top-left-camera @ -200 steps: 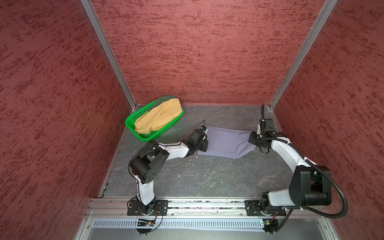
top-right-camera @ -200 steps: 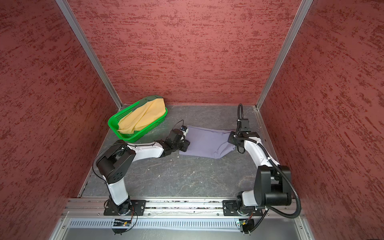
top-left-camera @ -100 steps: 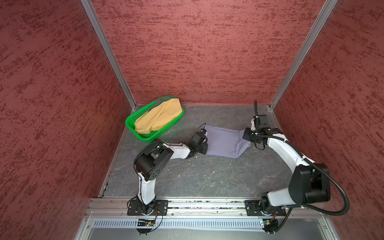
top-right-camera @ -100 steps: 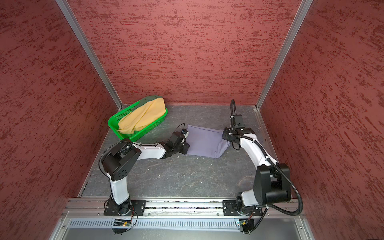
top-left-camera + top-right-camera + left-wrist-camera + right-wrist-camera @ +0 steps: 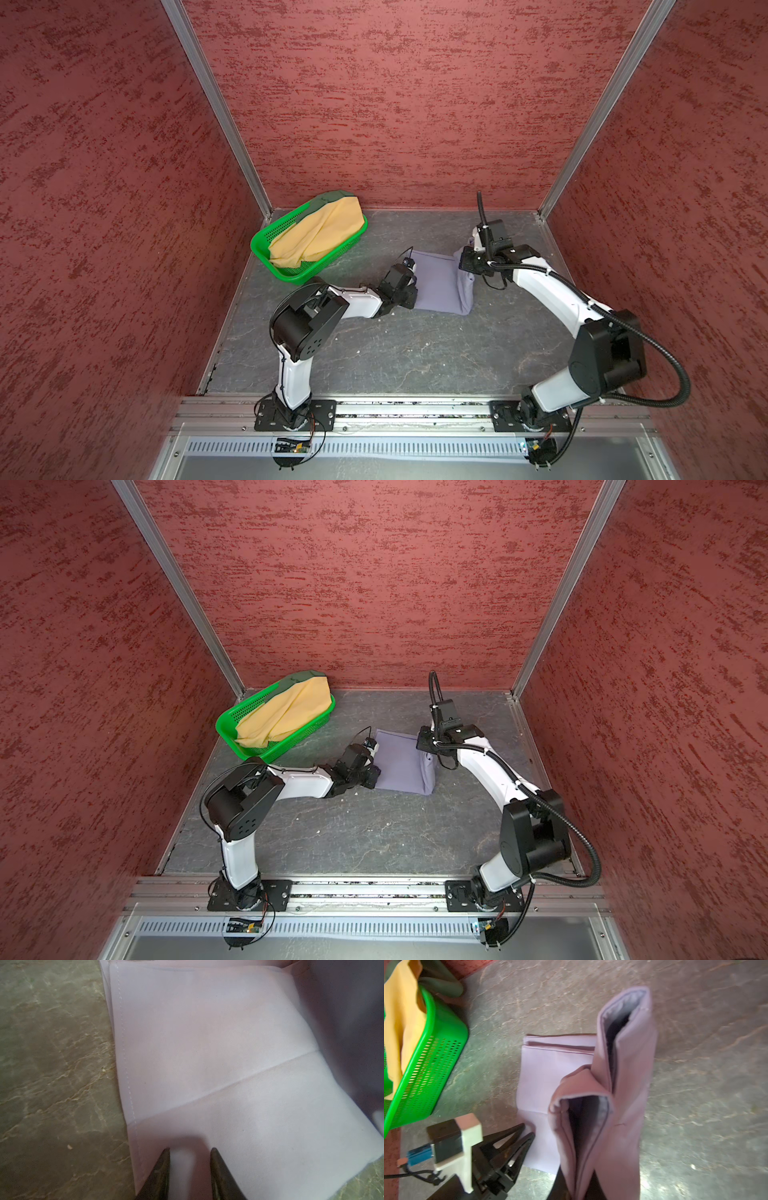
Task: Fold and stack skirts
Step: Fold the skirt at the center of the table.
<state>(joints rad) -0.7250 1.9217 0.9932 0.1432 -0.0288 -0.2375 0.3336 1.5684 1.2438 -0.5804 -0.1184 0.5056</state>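
Red rough walls close a grey stone-like table. At ten o'clock, the bright green perforated plastic basket holds the mustard-yellow cloth skirt, which hides most of the dark green cloth skirt. Near centre, the left gripper, jaws apart, seems to pin the lavender-grey cloth skirt at nine o'clock. The right gripper, clamped on its two o'clock edge, holds it raised for folding, with its tips buried in cloth.
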